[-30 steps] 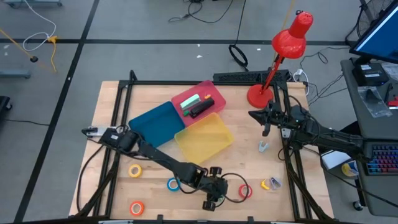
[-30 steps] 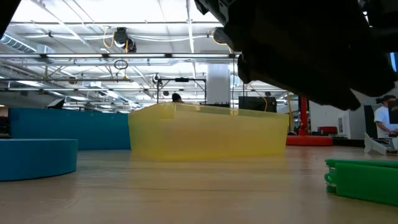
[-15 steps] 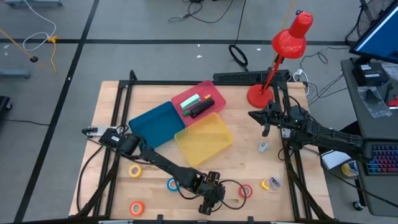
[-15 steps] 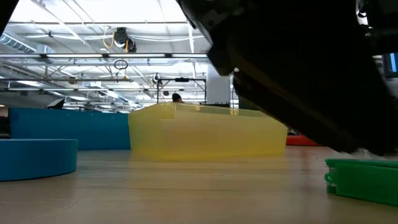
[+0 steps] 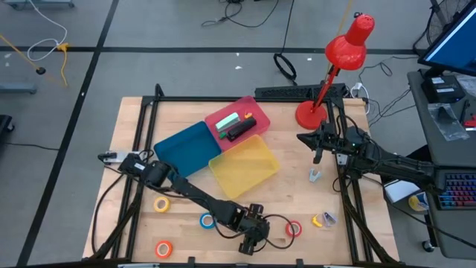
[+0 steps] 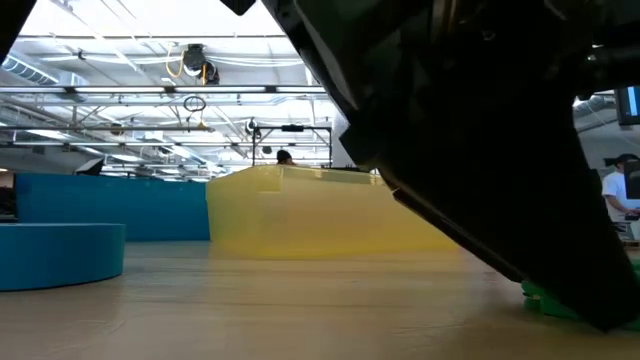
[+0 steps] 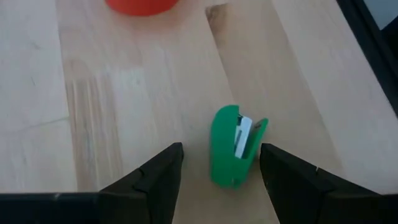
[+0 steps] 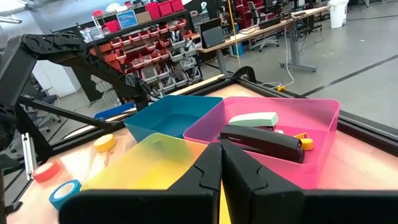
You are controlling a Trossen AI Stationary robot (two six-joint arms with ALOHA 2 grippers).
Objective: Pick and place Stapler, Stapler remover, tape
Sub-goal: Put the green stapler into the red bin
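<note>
A green staple remover (image 7: pixel 231 146) lies on the bare wood near the table's front edge. My left gripper (image 7: pixel 221 148) is open and slants down over it, one finger on either side, with gaps showing on both sides. In the high view the left gripper (image 5: pixel 251 240) hides the remover. The red tape (image 5: pixel 293 229) lies just to its right, the blue tape (image 5: pixel 207 220), yellow tape (image 5: pixel 161 203) and orange tape (image 5: pixel 163 249) to its left. A black stapler (image 5: pixel 239 131) and a pale green stapler (image 5: pixel 227 119) lie in the pink bin (image 5: pixel 243 101). My right gripper (image 5: pixel 317 155) hovers shut at the right.
A blue bin (image 5: pixel 186 145) and a yellow bin (image 5: pixel 245 165) stand mid-table beside the pink one. A clear staple remover (image 5: pixel 315 176) and a yellow-and-purple one (image 5: pixel 324 219) lie at the right. A red desk lamp (image 5: pixel 311 113) stands at the far right corner.
My left gripper has sunk toward the table over the green staple remover; in the low view its dark bulk now covers most of the remover.
</note>
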